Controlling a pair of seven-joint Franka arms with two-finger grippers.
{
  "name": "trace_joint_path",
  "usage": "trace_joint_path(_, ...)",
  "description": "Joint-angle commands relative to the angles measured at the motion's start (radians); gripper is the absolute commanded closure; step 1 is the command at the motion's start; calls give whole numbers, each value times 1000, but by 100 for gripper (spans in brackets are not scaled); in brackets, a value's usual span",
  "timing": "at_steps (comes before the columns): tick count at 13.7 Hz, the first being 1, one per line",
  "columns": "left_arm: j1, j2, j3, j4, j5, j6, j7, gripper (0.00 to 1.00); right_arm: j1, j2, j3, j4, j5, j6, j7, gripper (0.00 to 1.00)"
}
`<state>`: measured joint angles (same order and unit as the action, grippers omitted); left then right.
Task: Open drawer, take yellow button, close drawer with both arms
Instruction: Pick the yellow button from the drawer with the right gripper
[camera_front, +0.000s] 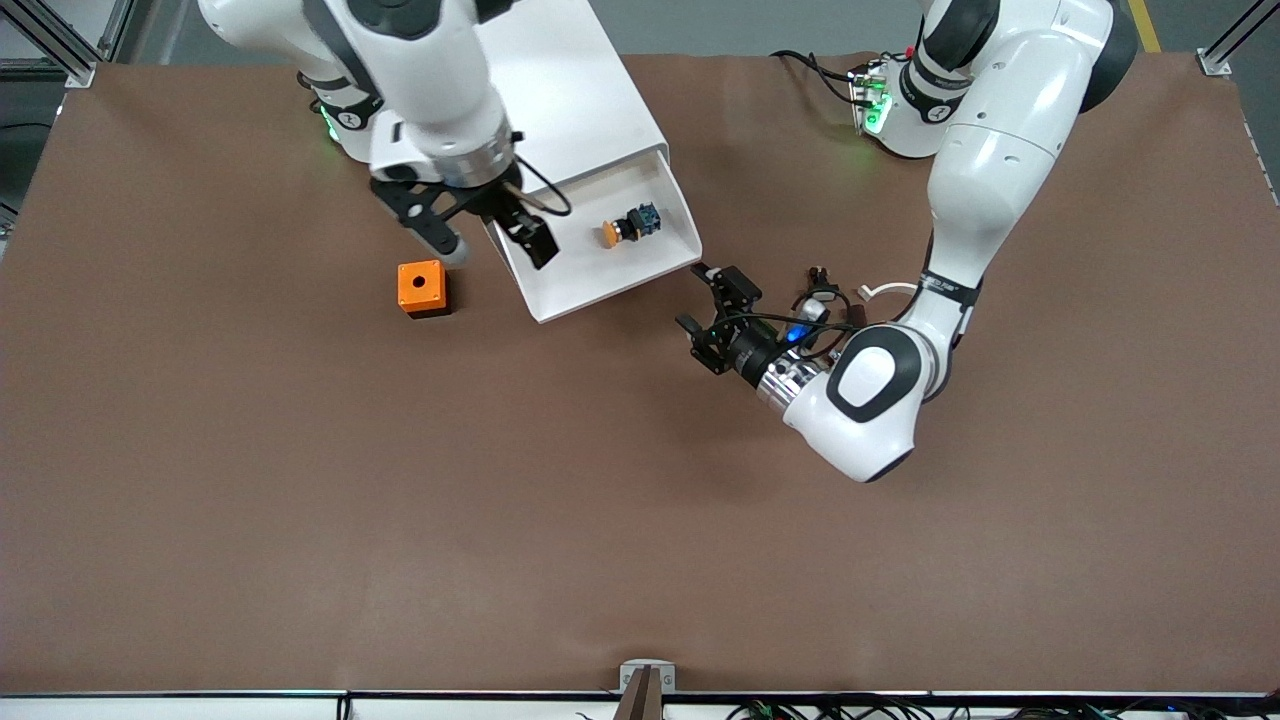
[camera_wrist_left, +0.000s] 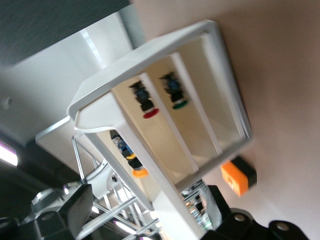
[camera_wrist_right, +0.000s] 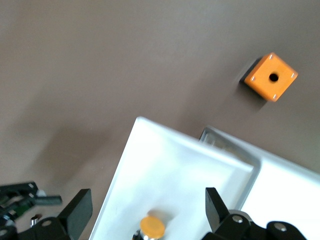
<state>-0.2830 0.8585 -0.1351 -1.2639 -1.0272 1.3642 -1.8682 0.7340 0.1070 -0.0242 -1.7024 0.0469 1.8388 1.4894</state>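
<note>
The white drawer (camera_front: 590, 285) stands pulled out of the white cabinet (camera_front: 570, 90), reaching toward the front camera. Inside it lies the button (camera_front: 625, 228), with an orange cap, a black body and a blue rear end. My right gripper (camera_front: 490, 238) hangs open over the drawer's side toward the right arm's end; in its wrist view the orange cap (camera_wrist_right: 151, 226) lies between the spread fingers. My left gripper (camera_front: 713, 318) is open, just off the drawer's front corner and holding nothing. Its wrist view shows the drawer's front edge (camera_wrist_left: 165, 200) and the button (camera_wrist_left: 135, 165).
An orange cube with a hole (camera_front: 421, 288) sits on the brown table beside the drawer, toward the right arm's end. The left wrist view shows a red-capped button (camera_wrist_left: 146, 109) and a green-capped one (camera_wrist_left: 176, 97) in other compartments of the cabinet. Loose cables (camera_front: 880, 292) hang by the left wrist.
</note>
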Motion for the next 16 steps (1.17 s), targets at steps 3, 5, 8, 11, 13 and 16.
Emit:
trace_joint_path(3, -56, -12, 167, 106, 5, 58, 477, 0, 105, 55, -16, -19, -2, 71, 168, 0)
trace_joint_path(5, -105, -53, 228, 104, 85, 123, 655, 0, 155, 98, -16, -19, -5, 105, 238, 0)
trace_joint_path(8, -136, -107, 235, 104, 238, 241, 762, 0, 202, 163, -16, -17, -7, 138, 281, 0)
trace_joint_path(11, -162, -165, 229, 103, 399, 321, 787, 0, 231, 200, -16, -16, -7, 161, 321, 0)
trace_joint_path(13, -188, -183, 230, 98, 508, 346, 810, 0, 232, 206, -16, -16, -7, 162, 321, 11)
trace_joint_path(16, -220, -182, 229, 97, 634, 377, 814, 0, 229, 207, -14, -13, 8, 168, 318, 41)
